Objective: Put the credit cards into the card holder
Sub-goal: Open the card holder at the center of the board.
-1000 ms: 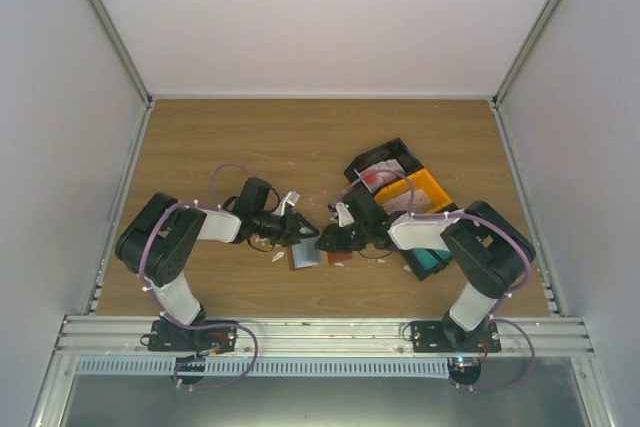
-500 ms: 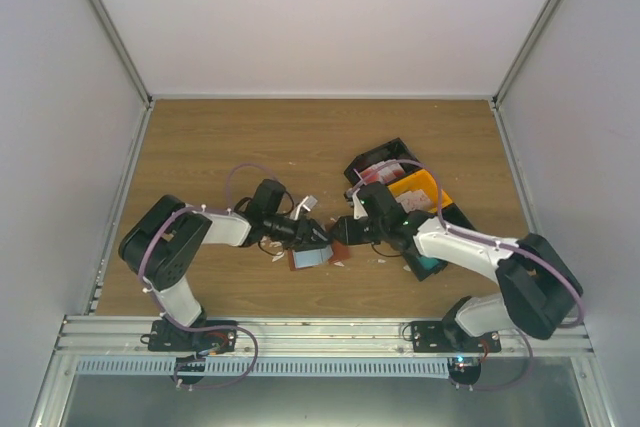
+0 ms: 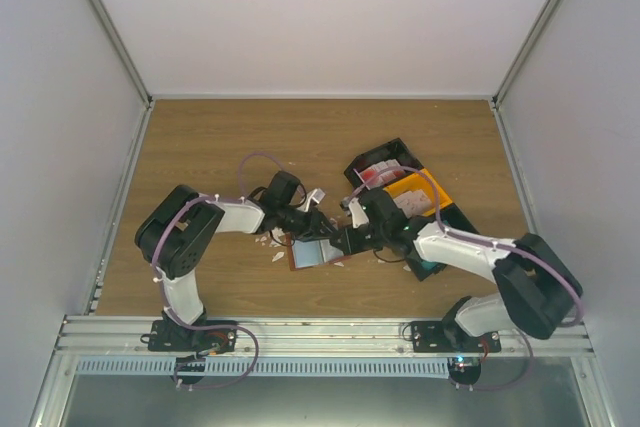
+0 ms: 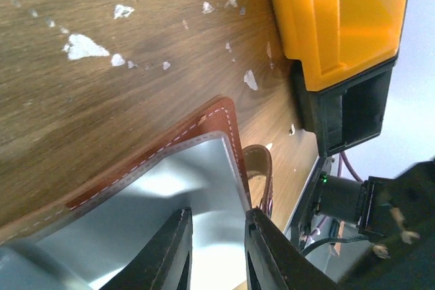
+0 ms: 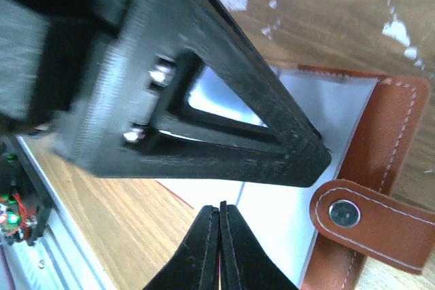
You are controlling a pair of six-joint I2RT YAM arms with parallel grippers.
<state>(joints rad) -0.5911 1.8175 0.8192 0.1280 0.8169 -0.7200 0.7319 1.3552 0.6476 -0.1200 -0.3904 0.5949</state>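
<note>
Card holder lies open, inner side up, on the wood surface. It sits a little toward 6 o'clock of the middle, between your two arms. A brown stitched border frames a pale blue-grey inner face. Its snap strap sticks out on the 3 o'clock side.

Your left tool reaches in from 9 o'clock and sits over the holder. The jaws stand part way apart. The pale face shows through the gap, with nothing between the fingers. From the right wrist, one black finger of it lies across the inner face, tip down at the face. You cannot tell whether it touches.

Your right tool comes in from 3 o'clock. Its fingers are pressed together with only a thin seam showing. It hangs over the pale face near the strap, and no card is visible in the pinch. The two tools sit just beside each other.

At 2 o'clock of the holder stand a black bin and a yellow bin, touching. Red-and-white cards lie in the black bin, well apart from the holder. A teal patch shows under the right forearm, too hidden to identify.

White scraps are scattered at 9 o'clock of the holder.
</note>
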